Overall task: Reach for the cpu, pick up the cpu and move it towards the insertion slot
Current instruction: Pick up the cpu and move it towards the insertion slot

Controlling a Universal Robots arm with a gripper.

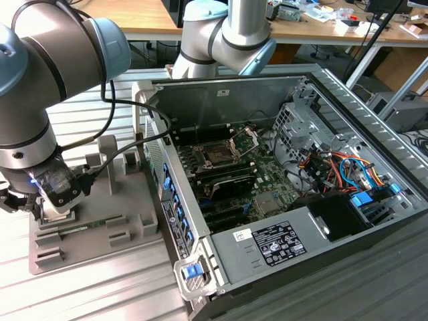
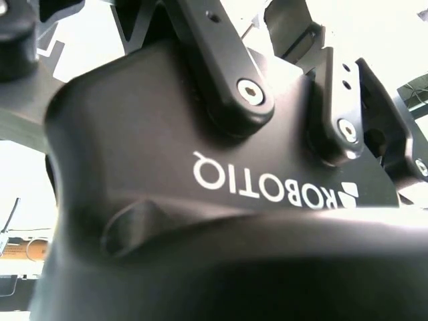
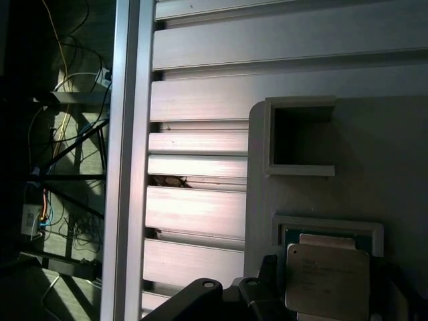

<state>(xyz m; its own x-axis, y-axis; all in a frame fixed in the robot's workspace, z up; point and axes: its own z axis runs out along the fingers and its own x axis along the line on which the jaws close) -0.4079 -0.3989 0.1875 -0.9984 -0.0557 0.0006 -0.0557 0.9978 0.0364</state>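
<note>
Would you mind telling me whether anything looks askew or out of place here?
The silvery square cpu looks lined up with the straight rim of the grey holder pocket, so their edges are about parallel. Nothing stands out.

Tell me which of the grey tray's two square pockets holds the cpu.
The pocket with the raised frame holds the silvery cpu; the other, open-sided pocket is empty.

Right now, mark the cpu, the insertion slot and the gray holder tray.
cpu [image 3: 328, 281]: first wrist view, centre of its silvery top.
insertion slot [image 1: 217, 156]: exterior view, dark square middle of the socket.
gray holder tray [image 1: 110, 204]: exterior view, bare top surface.
</note>
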